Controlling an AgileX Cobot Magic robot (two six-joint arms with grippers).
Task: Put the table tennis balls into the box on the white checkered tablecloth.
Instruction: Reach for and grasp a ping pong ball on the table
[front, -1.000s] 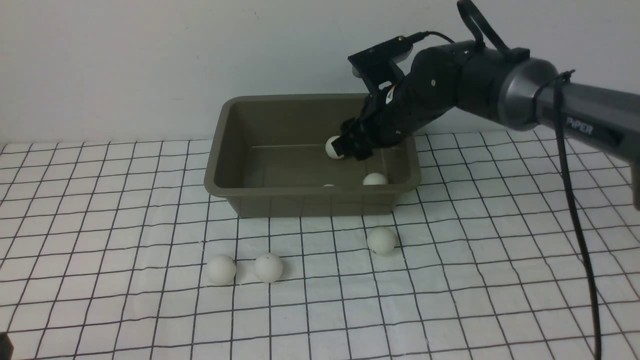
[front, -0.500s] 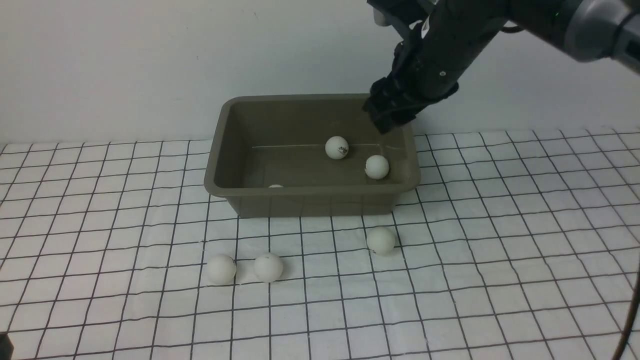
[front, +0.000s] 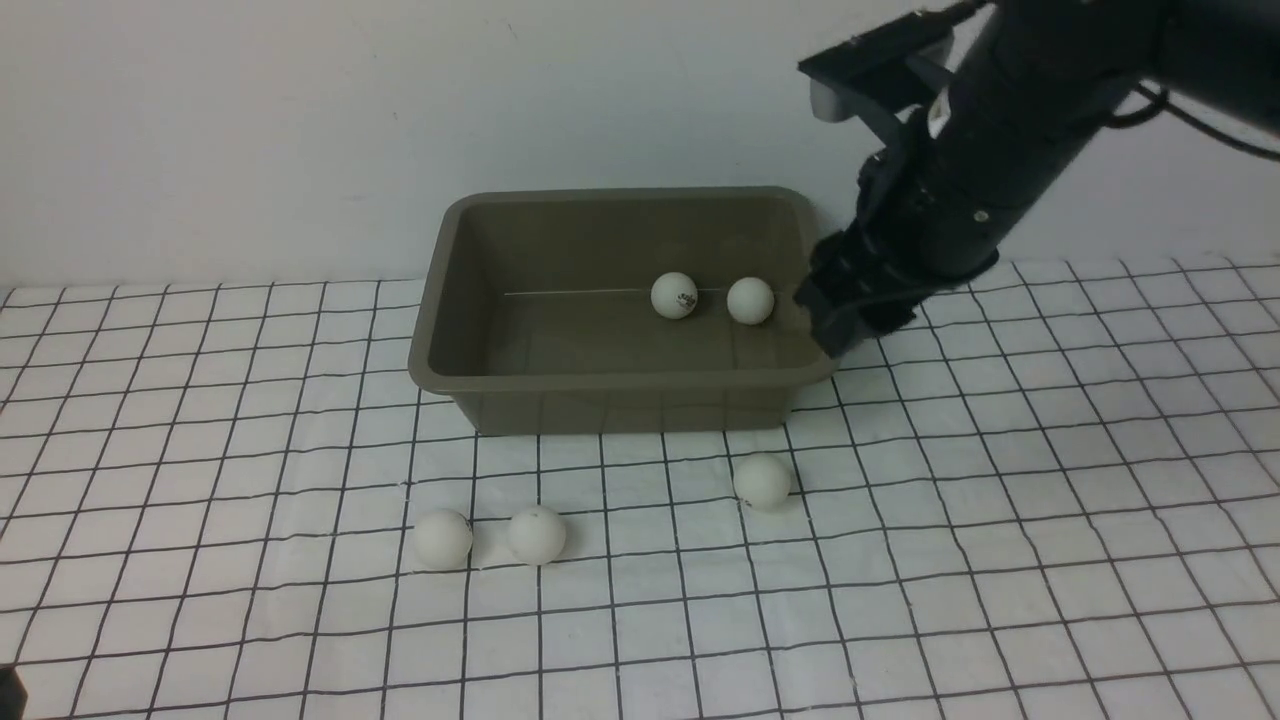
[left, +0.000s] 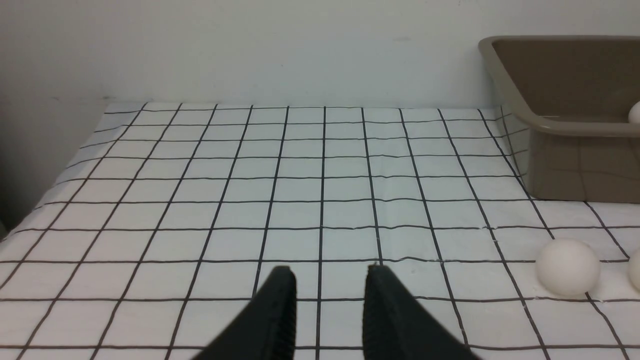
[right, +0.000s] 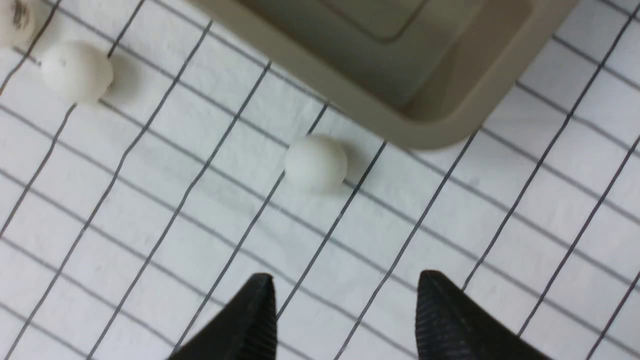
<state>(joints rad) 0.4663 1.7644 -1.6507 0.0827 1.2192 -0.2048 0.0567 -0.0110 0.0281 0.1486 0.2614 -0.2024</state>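
Right gripper (front: 833, 338) hangs at the box's (front: 620, 378) right rim, outside it, jaws wide apart and empty. Left gripper (left: 325, 277) sits low over the tablecloth (front: 1000, 550), jaws narrowly apart, nothing between. In the box: printed ball (front: 674, 295) and plain ball (front: 750, 300). On the cloth in front: left ball (front: 443, 538) just beside middle ball (front: 537, 534), with lone ball (front: 762, 481) nearer the box.

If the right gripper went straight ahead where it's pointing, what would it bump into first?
Probably the lone ball near the box corner, or the tablecloth just beside it. Depth is hard to judge.
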